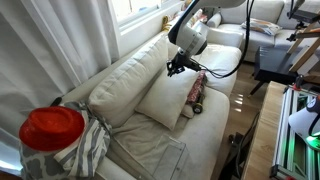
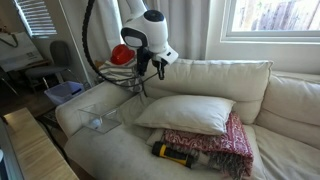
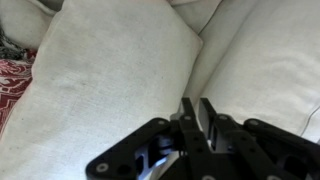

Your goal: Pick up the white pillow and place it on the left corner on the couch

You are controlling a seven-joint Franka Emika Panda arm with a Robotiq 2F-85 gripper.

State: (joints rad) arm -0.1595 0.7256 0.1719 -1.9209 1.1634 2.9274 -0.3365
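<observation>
Robotiq gripper (image 1: 178,68) pinched together, holding nothing — soft cream-white square throw pillow (image 1: 163,97) lies just below it on the long cream fabric couch (image 1: 125,75).

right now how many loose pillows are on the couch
1. The white pillow lies mid-seat against the couch back. The red patterned blanket lies right beside it, toward the seat's front. The grey patterned fabric at one end may hide another pillow.
</observation>
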